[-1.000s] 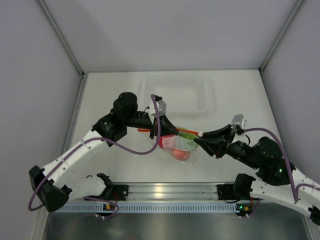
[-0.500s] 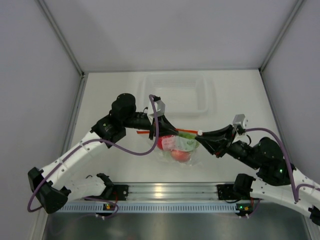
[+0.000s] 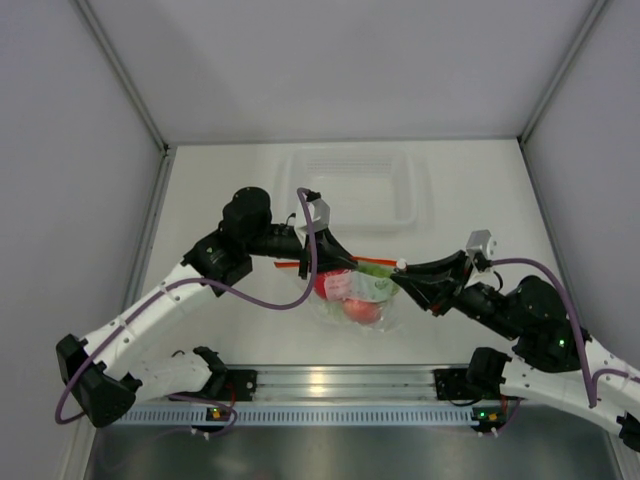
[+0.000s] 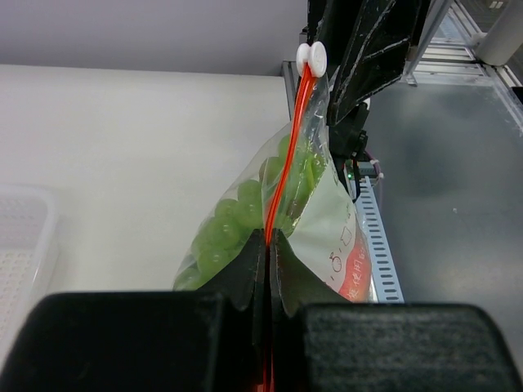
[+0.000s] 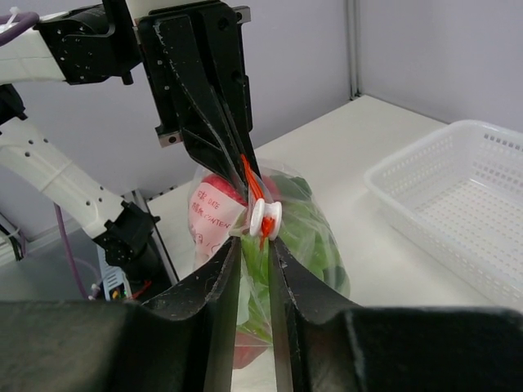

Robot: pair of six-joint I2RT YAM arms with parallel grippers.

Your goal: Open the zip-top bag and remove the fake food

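**Operator:** Report the layout, largest item first.

**Technician:** The white tabletop (image 3: 230, 200) carries everything. The left arm (image 3: 170, 295) and the right arm (image 3: 530, 320) both reach in toward its middle. A rigid rectangular tray (image 3: 360, 190) sits at the far side, well apart from both arms' tips.

**Operator:** Location of the zip-top bag?

**Technician:** The zip-top bag (image 3: 360, 295) hangs between the two arm tips, nearer than the tray, over the middle of the tabletop. Its zip edge is uppermost and its body hangs below. It cannot be told whether its bottom touches the tabletop.

**Operator:** Contents?

**Technician:** A green grape bunch (image 4: 216, 233) presses against one clear wall. A red round fruit (image 3: 362, 310) lies low in the bag. A printed label (image 4: 335, 245) shows on the wall toward the arm bases.

**Operator:** State of each gripper?

**Technician:** The left gripper (image 4: 267, 245) is fully closed, pinching the orange zip strip (image 4: 286, 155) partway along. The right gripper (image 5: 255, 253) is closed to a narrow gap on the bag's top edge at one end. A white slider (image 5: 265, 216) sits on the strip just above its fingertips. The strip runs taut between the two grippers.
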